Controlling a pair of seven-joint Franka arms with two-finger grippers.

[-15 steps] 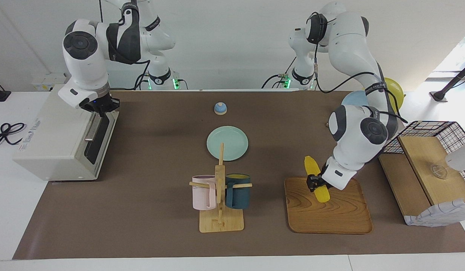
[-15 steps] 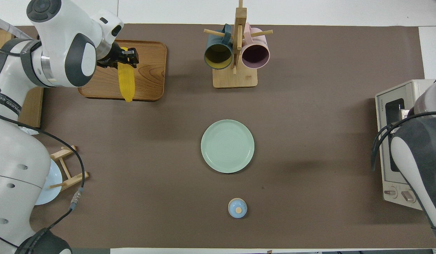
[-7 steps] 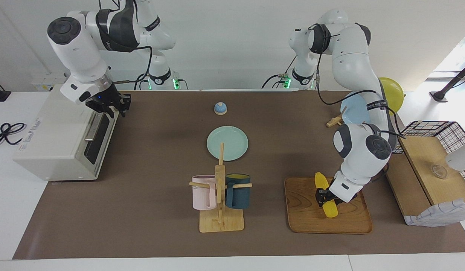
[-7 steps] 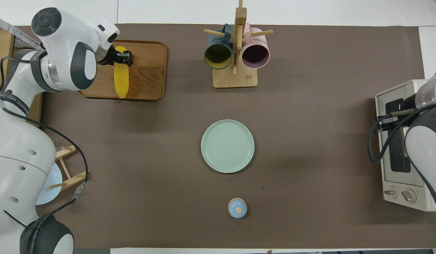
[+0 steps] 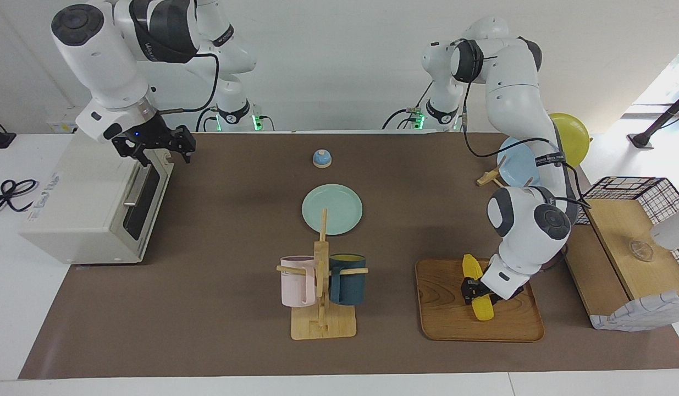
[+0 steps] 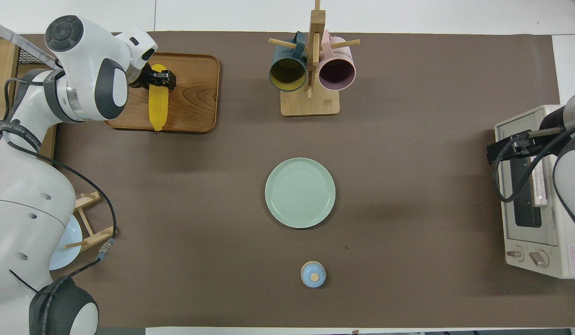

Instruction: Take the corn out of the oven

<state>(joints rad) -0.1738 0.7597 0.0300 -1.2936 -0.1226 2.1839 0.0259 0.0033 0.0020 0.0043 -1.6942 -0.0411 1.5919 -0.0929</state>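
Note:
The yellow corn [image 5: 478,301] lies on the wooden tray [image 5: 443,316] at the left arm's end of the table. My left gripper [image 5: 471,290] is down on the tray and opening around the corn; it also shows in the overhead view [image 6: 159,79] with the corn [image 6: 157,109]. The off-white oven [image 5: 86,203] stands at the right arm's end, its dark glass door [image 5: 142,204] closed. My right gripper [image 5: 159,152] is open and empty, above the oven's door-side edge, toward the end away from the robots. It shows in the overhead view [image 6: 508,146] over the oven [image 6: 534,232].
A pale green plate [image 5: 332,209] lies mid-table, a small blue knob [image 5: 321,158] nearer to the robots. A wooden mug rack [image 5: 321,286] with a pink and a dark blue mug stands beside the tray. A wire-and-wood basket shelf [image 5: 630,242] and a plate stand [image 5: 515,159] are at the left arm's end.
My left gripper has lowered the corn onto the tray. My right gripper has lifted off the oven door's handle and opened.

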